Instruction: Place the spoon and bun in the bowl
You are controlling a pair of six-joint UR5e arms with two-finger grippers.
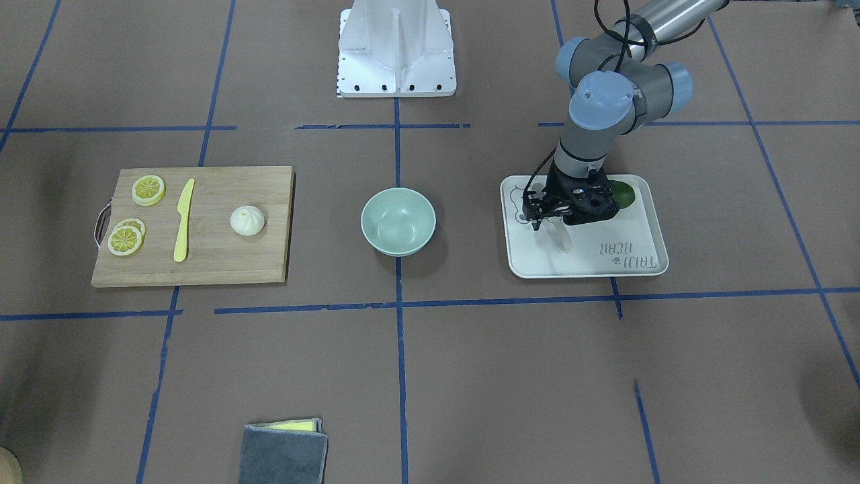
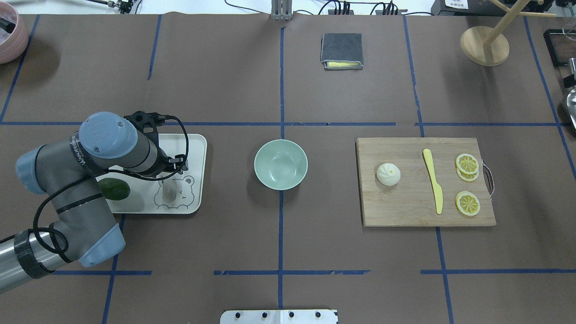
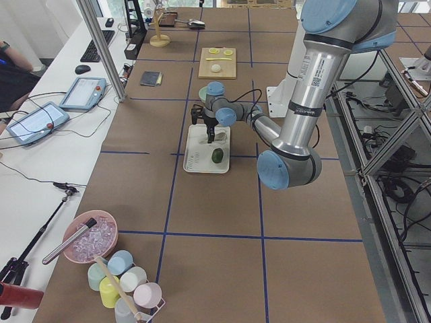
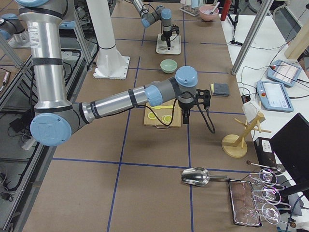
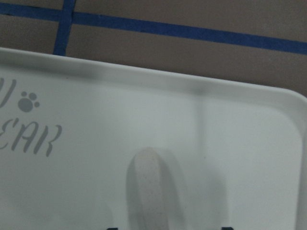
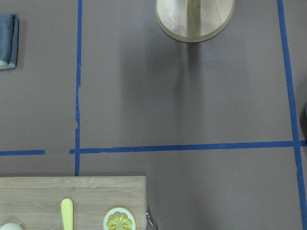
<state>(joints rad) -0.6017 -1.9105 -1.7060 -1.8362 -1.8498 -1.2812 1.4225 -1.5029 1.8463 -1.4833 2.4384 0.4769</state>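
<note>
Mint-green bowl (image 1: 398, 222) sits in the middle of the tabletop (image 1: 470, 376), and it is empty. So nothing is done yet, and you have both things left to move.

The spoon (image 1: 562, 236) lies flat on the white tray (image 1: 638, 267), off to one side of the bowl. Your left claw (image 1: 541, 223) hangs low over one end of the spoon. In the left wrist view, two dark tips peek in at the bottom edge, one on each side of the spoon. That makes the claw look spread wide, and it holds nothing. I think the step now is to grab the spoon.

The bun (image 1: 248, 220) sits on the wooden board (image 1: 201, 269) on the other side of the bowl, near the yellow knife (image 1: 183, 220). Your right claw (image 4: 186, 117) hangs by the board's edge, not over the bun. It shows only in a side view, but I can tell it is spread.
</note>
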